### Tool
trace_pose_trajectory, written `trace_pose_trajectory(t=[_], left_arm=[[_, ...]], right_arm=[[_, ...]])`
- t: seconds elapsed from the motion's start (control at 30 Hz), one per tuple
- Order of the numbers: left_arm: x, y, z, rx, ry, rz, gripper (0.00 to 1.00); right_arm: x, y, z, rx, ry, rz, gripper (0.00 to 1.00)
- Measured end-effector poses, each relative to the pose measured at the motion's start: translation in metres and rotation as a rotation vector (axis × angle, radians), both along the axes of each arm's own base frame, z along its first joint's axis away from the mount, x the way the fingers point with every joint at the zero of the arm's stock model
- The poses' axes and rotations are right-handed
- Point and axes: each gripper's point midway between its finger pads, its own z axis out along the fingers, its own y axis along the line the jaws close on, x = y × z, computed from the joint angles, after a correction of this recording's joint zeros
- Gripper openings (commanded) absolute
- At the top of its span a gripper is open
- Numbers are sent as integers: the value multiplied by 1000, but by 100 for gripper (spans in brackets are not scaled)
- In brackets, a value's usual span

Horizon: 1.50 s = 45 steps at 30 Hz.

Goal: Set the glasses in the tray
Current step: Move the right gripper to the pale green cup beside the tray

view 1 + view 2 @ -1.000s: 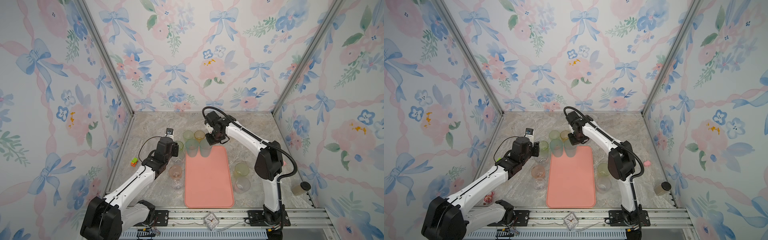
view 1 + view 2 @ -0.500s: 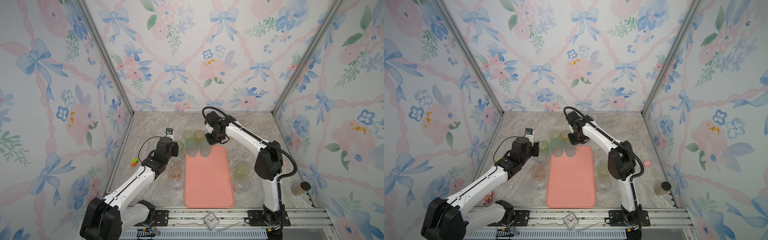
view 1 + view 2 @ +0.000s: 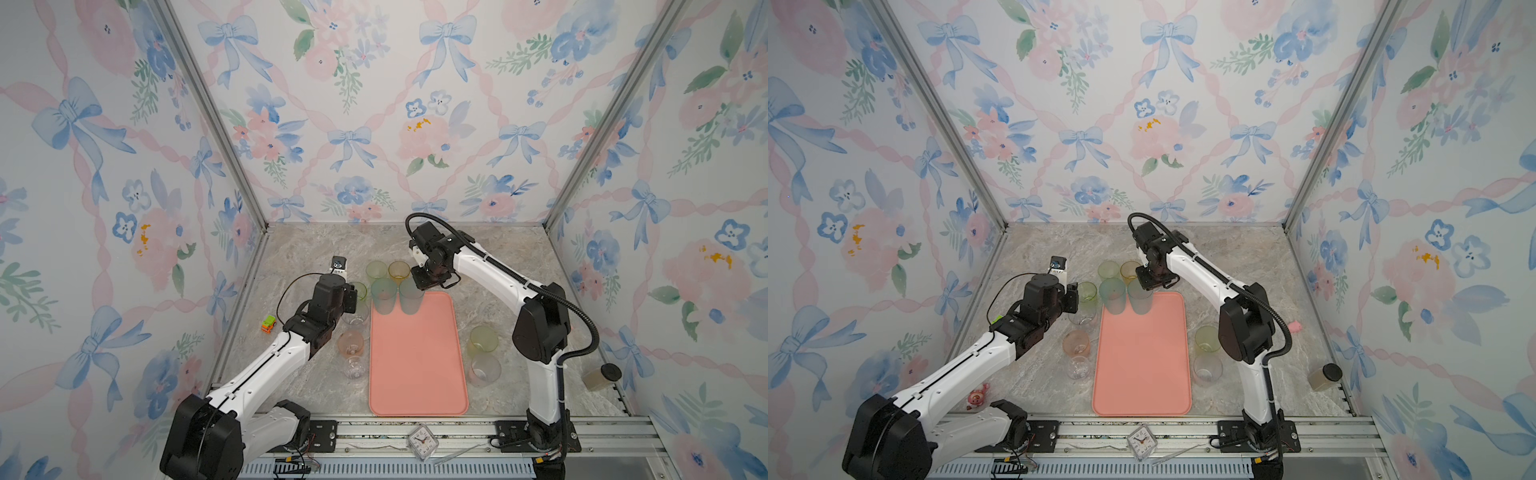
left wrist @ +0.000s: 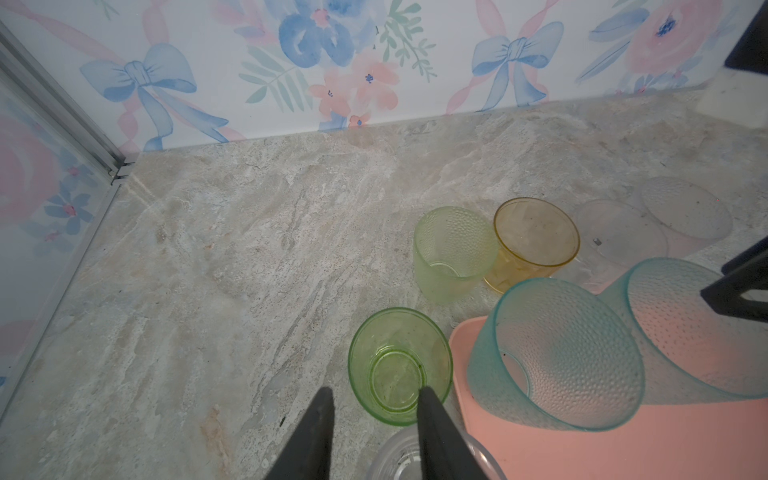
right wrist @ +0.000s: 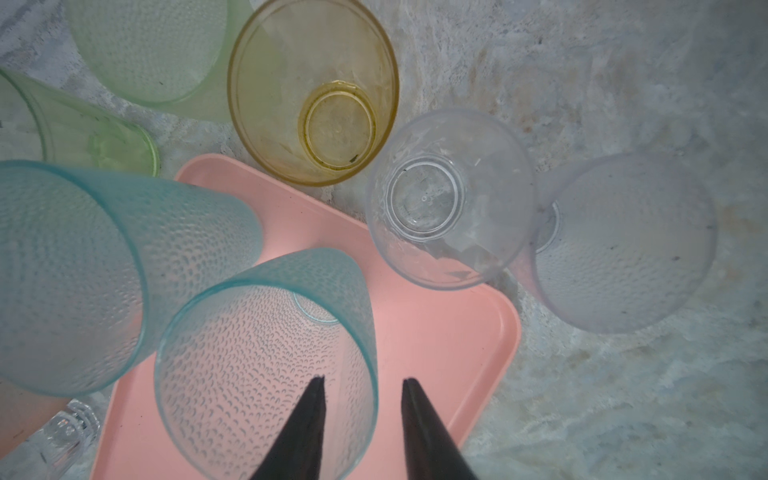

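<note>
**Tray** (image 3: 415,361): salmon-pink, lying flat on the marble table (image 3: 316,253) between the arms. Its long axis is running from the front rail toward the back wall.

**Left teal tumbler** (image 3: 383,296) and **right teal tumbler** (image 3: 410,296): standing side by side inside the tray's far end. Both are upright with mouths facing up and long axes vertical.

**Glasses on the table, outside the tray:** all are standing upright.
- The yellow-green tumbler (image 3: 376,270) and amber tumbler (image 3: 399,270) are sitting just beyond the far edge.
- The short green glass (image 3: 360,291) is sitting by the far left corner.
- The pinkish-orange glass (image 3: 351,343) and small clear glass (image 3: 354,368) are lining the left long side.
- The pale yellow glass (image 3: 483,338) and frosted clear glass (image 3: 484,370) are lining the right long side.

**Right gripper** (image 5: 363,381): its jaws are standing apart and straddling the right teal tumbler's rim. One finger is hanging over the mouth and one outside it, and neither is pinching the wall.

**Left gripper** (image 4: 376,392): its jaws are standing apart and gripping nothing. It is hovering by the short green glass, with one fingertip overlapping that rim in the left wrist view.

**View notes:**
- The right wrist view is showing a clear faceted glass (image 5: 449,199) and a frosted lilac tumbler (image 5: 623,241) beside the tray's far right corner. In both top views the right gripper is covering them.
- A top view is showing an orange-and-green toy car (image 3: 269,324) in full.
- Another top view is showing a pink figurine (image 3: 978,401) near the left arm's base.
</note>
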Motion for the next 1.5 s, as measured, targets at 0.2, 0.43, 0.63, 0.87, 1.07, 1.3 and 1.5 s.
trace_pose_trajectory(t=[0.2,0.43,0.63,0.87,1.07,1.3,1.5], left_arm=[[-1,1,5,-6,-12,0,35],[-4,2,16,-19,-40,1,34],[-8,6,16,-19,-33,17,34],[-10,9,6,-11,-9,33,34],[-11,10,-2,-7,10,40,34],[-12,12,-5,-1,17,44,34],[-11,11,-11,6,33,45,34]], right_arm=[[-3,-8,28,59,-56,-13,39],[-12,-36,69,123,-153,-52,41],[-38,-86,86,135,-214,-139,41],[-78,-138,82,115,-245,-248,40],[-106,-159,75,87,-232,-291,35],[-138,-185,62,54,-194,-360,30],[-155,-197,43,25,-133,-403,29]])
